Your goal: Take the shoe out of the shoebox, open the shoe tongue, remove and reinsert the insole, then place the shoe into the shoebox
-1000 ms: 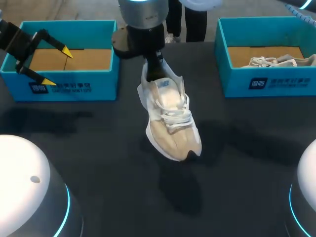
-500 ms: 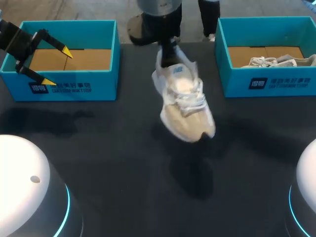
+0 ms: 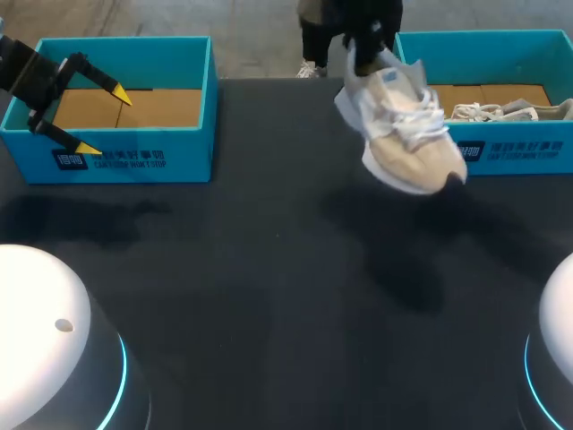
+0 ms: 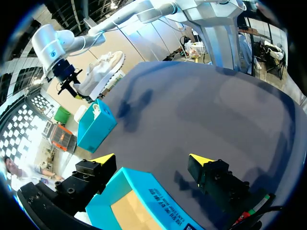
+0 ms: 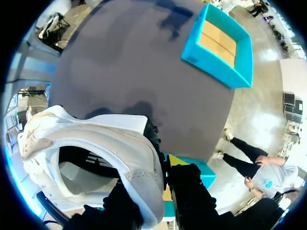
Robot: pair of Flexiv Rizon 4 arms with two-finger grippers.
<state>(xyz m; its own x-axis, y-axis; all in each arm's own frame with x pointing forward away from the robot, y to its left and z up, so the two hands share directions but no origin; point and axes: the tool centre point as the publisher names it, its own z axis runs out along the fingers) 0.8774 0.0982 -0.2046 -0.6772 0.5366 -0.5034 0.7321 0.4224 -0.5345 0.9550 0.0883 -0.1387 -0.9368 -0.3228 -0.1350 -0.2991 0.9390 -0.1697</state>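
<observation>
Right gripper is clamped on the shoe at the heel, carrying it in the air above the table, with a shadow on the dark surface beneath. The shoe hangs tilted, heel up and toe down toward the robot, laces facing up, in front of the near corner of the right shoebox and clear of the table. In the right wrist view the heel collar of the shoe sits pinched between the two dark fingers of the right gripper, one inside the opening and one outside. A second shoe lies inside the right shoebox. Left gripper hangs at the left shoebox, fingers spread wide and holding nothing. One yellow tip is over the cardboard floor and the other is in front of the front wall. The left wrist view shows the same: left gripper is parted above the left shoebox, with the shoe well apart across the table.
</observation>
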